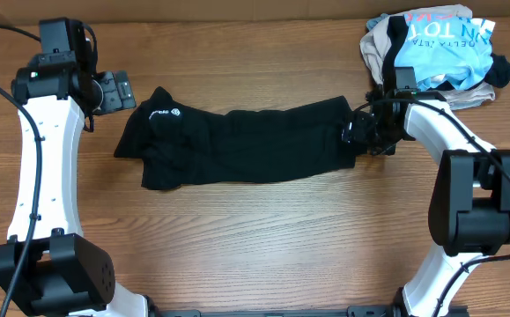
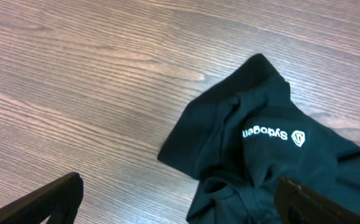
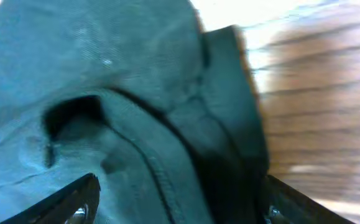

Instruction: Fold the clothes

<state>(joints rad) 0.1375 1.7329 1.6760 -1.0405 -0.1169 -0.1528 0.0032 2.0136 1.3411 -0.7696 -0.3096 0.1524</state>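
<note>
Right tool [image 1: 360, 132] spread wide over the black shirt [image 1: 237, 141] at its right edge.
Left tool [image 1: 124, 92] gapes empty beside the left edge; bare counter [image 1: 255, 238] runs along the near side.

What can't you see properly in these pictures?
Overhead: in the clothes pile, folds hide part of the lettering, and the top garments cover those beneath.
Overhead: the right claw blends into the black shirt, so any contact is unclear.
Right wrist: blurred; the shirt fills most of the view and the bottom edge cuts off the fingers.
Left wrist: the left claw is cut off by the bottom edge.
</note>
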